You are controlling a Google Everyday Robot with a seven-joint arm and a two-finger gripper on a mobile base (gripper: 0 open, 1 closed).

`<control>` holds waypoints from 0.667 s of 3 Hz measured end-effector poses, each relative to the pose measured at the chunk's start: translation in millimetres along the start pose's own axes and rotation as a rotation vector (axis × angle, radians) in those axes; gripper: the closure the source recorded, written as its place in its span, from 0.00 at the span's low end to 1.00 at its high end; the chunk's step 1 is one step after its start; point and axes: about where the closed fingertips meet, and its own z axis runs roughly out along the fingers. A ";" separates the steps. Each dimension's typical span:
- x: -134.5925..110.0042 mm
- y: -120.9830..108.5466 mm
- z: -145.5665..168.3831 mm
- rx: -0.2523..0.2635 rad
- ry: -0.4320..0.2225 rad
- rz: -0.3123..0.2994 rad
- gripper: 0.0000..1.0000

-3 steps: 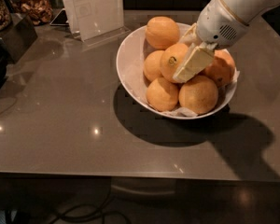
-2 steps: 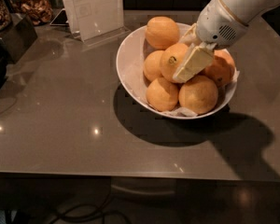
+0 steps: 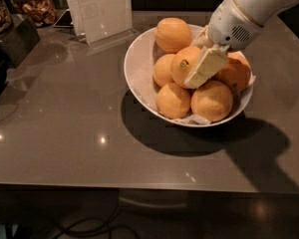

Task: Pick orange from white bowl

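Six oranges I can count in the white bowl (image 3: 139, 71), piled on a paper liner (image 3: 197, 119) that peeks out at the near rim. The one I want is the orange (image 3: 183, 63) with the dark stem scar, sitting high in the middle of the heap and resting on its neighbours. Gripper (image 3: 199, 73) is right down in the bowl, its pale tip laid against the right flank of that orange, between it and the right-hand orange (image 3: 236, 73). Its fingers are apart, but whether they are clamped on the fruit I cannot tell from this angle. My read: this is the grasp step, contact made, lift not yet begun. To do it well I'd want the grip across the widest part of the fruit, not up on the curve where round skin slips out, and a squeeze that is firm without crushing. Then straight up, slowly, because the front orange (image 3: 212, 101) and the front-left orange (image 3: 173, 99) sit against the pile and could roll once the middle one goes. That bowl is shallow, so one could hop the rim onto the counter (image 3: 65, 133). Sign holder (image 3: 102, 11) at the back is close to the bowl's rim, some care there.
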 end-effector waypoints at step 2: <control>5.2 -5.3 11.1 -0.024 0.006 0.016 0.40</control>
